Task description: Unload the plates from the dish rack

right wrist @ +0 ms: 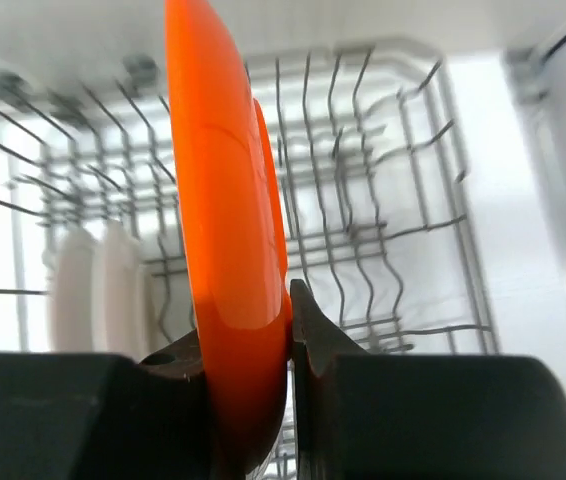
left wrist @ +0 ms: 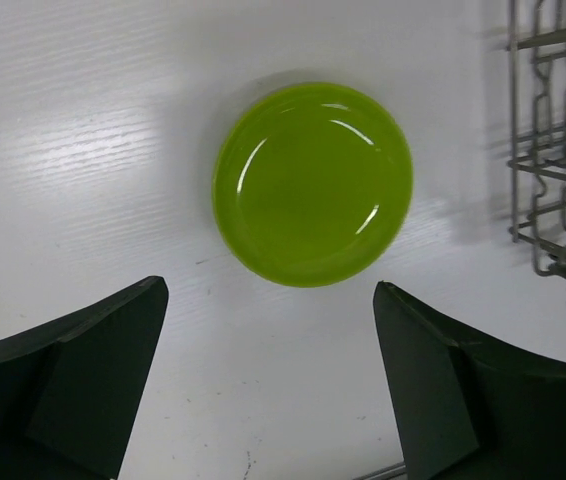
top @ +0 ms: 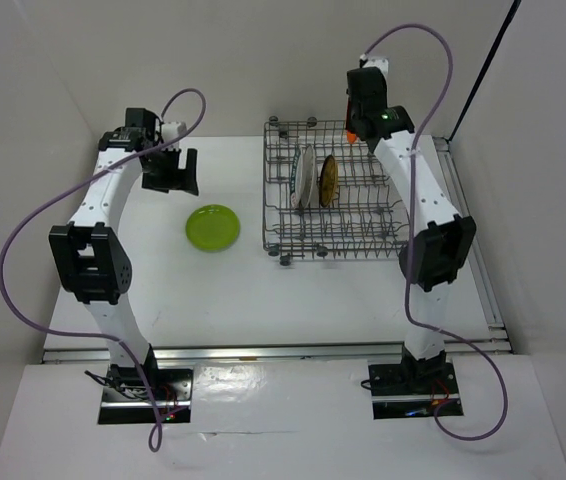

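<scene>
The lime green plate (top: 213, 227) lies flat on the table left of the dish rack (top: 338, 245); it also shows in the left wrist view (left wrist: 312, 183). My left gripper (top: 178, 172) hangs open and empty above the table behind that plate. My right gripper (top: 355, 128) is shut on the orange plate (right wrist: 225, 230), held on edge above the rack's far side; only a sliver of that plate (top: 349, 136) shows from the top. The white patterned-rim plate (top: 303, 177) and the golden-brown plate (top: 329, 180) stand upright in the rack.
The grey wire rack (right wrist: 383, 200) fills the space below my right gripper, with two pale upright plates (right wrist: 93, 300) at its left. A rack corner (left wrist: 553, 150) stands right of the green plate. White walls close in the table at the back and sides.
</scene>
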Tool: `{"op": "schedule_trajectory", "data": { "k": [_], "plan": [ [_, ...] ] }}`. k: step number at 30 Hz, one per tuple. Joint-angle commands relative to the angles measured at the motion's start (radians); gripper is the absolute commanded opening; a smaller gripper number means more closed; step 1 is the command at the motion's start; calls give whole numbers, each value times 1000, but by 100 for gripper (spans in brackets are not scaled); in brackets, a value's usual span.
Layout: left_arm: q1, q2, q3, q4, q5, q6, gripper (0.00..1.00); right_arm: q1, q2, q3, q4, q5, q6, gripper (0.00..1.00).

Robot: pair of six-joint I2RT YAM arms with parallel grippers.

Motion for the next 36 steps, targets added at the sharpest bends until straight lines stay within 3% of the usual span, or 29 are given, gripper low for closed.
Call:
{"op": "schedule_trajectory", "data": {
  "k": [1,4,5,7,8,11,13,17,23,27,30,31,32,34,36],
  "plan": [
    [-11,-78,74,-36,124,13,100,80,-165,-6,88,106,-72,0],
    [-11,-104,83,-36,332,51,100,80,-193,-163,174,-237,-37,0],
    [-11,-113,83,-36,394,60,100,69,-202,-203,250,-546,-21,0],
    [-11,-113,83,-36,556,80,100,69,-163,-258,321,-812,37,0],
    [-11,-113,83,-48,592,89,100,69,-106,-258,381,-1023,61,0],
    [-20,-127,83,-48,612,90,100,95,-5,-182,438,-1271,146,0],
    [-20,-148,30,2,541,59,100,124,81,-148,485,-1371,158,0],
    [-20,-130,-22,13,339,18,100,152,101,-195,634,-1489,221,0],
    [-20,-87,-67,37,336,16,100,209,135,-234,693,-1582,243,0],
    [-20,-64,-58,28,339,16,95,233,146,-234,680,-1582,243,0],
    [-11,-64,-44,18,426,16,56,233,166,-234,661,-1582,243,0],
    [-11,-64,-32,18,440,25,26,233,166,-234,651,-1582,243,0],
    [-11,-64,-32,5,450,25,14,233,166,-234,651,-1570,231,0],
    [-11,-64,-32,-18,459,36,0,233,166,-234,642,-1570,230,0],
    [-11,-64,-32,-33,473,45,0,233,166,-234,633,-1557,221,0]
  ]
}}
